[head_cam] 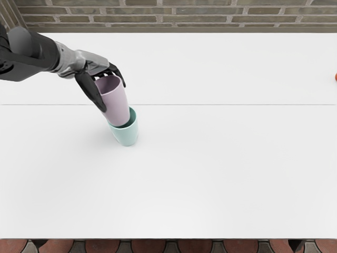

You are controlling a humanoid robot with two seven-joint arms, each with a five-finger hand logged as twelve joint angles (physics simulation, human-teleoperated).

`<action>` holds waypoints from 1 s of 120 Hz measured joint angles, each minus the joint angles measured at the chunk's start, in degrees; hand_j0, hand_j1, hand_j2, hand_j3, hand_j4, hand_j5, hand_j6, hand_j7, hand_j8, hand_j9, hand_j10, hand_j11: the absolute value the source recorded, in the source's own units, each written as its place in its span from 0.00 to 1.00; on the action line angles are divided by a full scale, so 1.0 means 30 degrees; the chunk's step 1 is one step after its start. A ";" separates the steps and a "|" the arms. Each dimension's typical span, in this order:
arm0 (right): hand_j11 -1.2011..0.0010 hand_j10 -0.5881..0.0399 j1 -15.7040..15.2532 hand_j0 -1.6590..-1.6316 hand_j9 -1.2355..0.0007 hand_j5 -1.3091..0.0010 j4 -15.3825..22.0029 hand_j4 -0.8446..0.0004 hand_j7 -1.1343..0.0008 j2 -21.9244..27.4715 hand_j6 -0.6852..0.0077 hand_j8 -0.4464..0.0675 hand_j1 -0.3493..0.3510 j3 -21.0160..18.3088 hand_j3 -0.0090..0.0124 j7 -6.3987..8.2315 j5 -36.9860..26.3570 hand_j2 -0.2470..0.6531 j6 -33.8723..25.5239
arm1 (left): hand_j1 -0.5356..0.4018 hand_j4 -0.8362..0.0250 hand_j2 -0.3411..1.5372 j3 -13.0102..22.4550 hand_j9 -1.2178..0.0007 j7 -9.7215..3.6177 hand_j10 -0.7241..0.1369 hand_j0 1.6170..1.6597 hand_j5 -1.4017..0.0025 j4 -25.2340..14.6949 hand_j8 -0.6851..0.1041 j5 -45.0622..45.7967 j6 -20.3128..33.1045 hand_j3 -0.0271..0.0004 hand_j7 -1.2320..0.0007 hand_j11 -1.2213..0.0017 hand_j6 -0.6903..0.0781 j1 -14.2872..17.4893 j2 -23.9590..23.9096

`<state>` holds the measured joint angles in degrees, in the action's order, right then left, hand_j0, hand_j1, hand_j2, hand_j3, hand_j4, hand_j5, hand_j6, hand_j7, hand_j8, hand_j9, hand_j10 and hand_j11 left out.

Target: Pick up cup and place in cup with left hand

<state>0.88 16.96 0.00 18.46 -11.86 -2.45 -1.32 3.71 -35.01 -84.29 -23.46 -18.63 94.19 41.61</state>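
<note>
One mint cup [127, 135]: standing mouth up on the white table [210, 174], waiting to receive; looking light, so possibly sliding or tipping under an off-centre push.
Lilac cup [116, 103]: hanging directly over the mint cup's mouth, overlapping the opening with its base; not showing depth of entry or true tilt clearly.
Handling: probably feeling light, stiff and smooth, so risking slip under a loose hold; possibly brittle, not showing material. Calling for moderate squeeze.
Hold point: gripping high on the wall near the rim looking right; leaving the base free for nesting.
Left hand [93, 63]: gripping the lilac cup, pressing thumb [90, 90] on one side, wrapping fingers [117, 72] on the other.
Next move: needing centring, lowering along the mint cup's axis, then opening gently without dragging the rim.
Orange-red thing [336, 77]: poking in at the right edge, mostly cut off.
Brick wall [174, 18]: running behind the table.
</note>
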 joint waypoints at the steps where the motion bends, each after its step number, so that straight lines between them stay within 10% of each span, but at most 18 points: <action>1: 0.97 0.89 0.0000 0.04 0.97 0.97 0.0000 0.96 0.96 0.0000 0.94 0.81 0.05 0.0000 0.42 0.0000 0.0000 0.27 0.0000 | 0.29 0.82 0.24 0.0011 0.34 0.0000 0.53 0.77 0.36 0.0001 0.81 -0.0002 0.0001 0.99 0.31 0.33 0.87 0.0004 -0.0019; 120: 0.97 0.89 0.0000 0.04 0.97 0.97 -0.0028 0.96 0.96 0.0000 0.95 0.81 0.05 0.0000 0.42 0.0024 -0.0003 0.27 0.0000 | 0.24 0.89 0.25 0.0290 0.28 0.0000 0.60 0.72 0.28 0.0991 0.87 -0.0015 -0.0049 0.99 0.26 0.28 1.00 0.0157 -0.1008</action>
<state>0.88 16.88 0.00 18.46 -11.79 -2.46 -1.32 4.58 -35.02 -81.31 -23.51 -18.78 94.66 38.59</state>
